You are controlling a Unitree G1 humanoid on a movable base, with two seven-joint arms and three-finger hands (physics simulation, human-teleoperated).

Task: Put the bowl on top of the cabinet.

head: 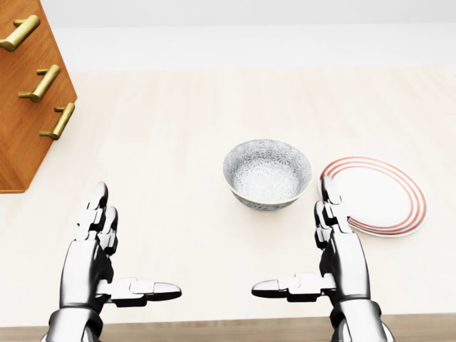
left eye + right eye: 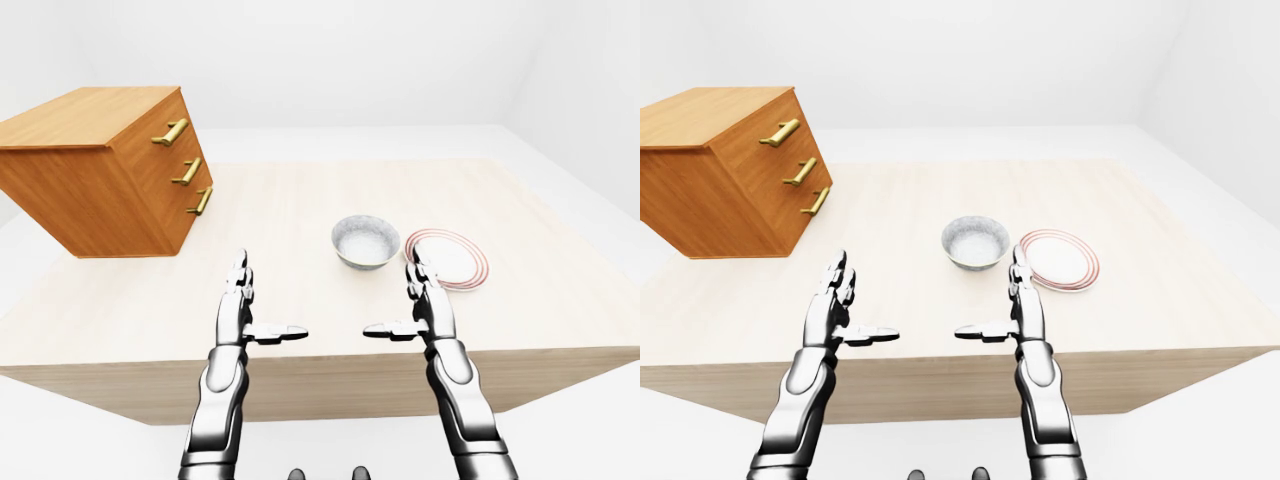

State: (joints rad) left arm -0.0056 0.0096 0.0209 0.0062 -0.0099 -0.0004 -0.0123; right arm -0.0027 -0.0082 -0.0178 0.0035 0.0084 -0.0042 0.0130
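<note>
1. Nearest the camera, low in the head view: left hand (image 1: 100, 246) and right hand (image 1: 335, 242), both chrome, palms turned toward each other, fingers straight and close together, thumbs pointing inward. Holding nothing.
2. Bowl (image 1: 267, 173) upright on the worktop (image 1: 178, 142), pale with a fine pattern, just above and to the left of the right hand's fingertips (image 1: 327, 187) in the head view; not touched by either hand. Well apart from the left hand.
3. Plate (image 1: 381, 194) with red rings lying flat just beside the bowl on its right, partly behind the right hand's fingers.
4. Cabinet (image 2: 100, 170) at the left of the left-eye view, wooden, three drawers with brass handles (image 2: 186, 172), flat top bare. Well apart from the bowl, with open worktop between them.
5. Near edge of the worktop running just under both wrists; wide bare stretches toward the top and the right of the left-eye view.
6. Worktop of light wood grain; around it a plain white room with pale walls and floor.
</note>
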